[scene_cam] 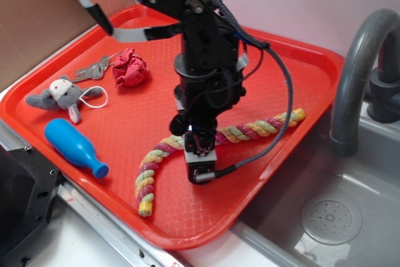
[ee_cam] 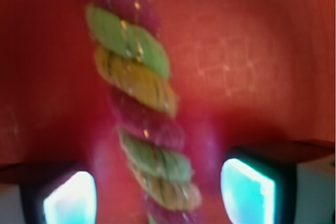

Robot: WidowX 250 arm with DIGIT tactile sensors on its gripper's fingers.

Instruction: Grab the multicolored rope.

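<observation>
One multicolored rope (ee_cam: 139, 114) | between fingers (ee_cam: 68, 200) | hand (scene_cam: 199, 154) open

No text, label, brand, number or sign can be read on anything shown in either view.

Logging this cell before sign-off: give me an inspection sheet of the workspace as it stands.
Surface: red plastic tray beside a grey metal sink.
Job's things: twisted pink, yellow and green cotton rope lies curved on the tray.
Clutter: blue plastic bottle on its side; grey stuffed toy; crumpled red cloth ball; metal keys.
Grippers: black gripper open, fingers either side of the rope.
Cables: braided grey cable loops over the rope.
Surroundings: grey faucet, pale wall.
</observation>
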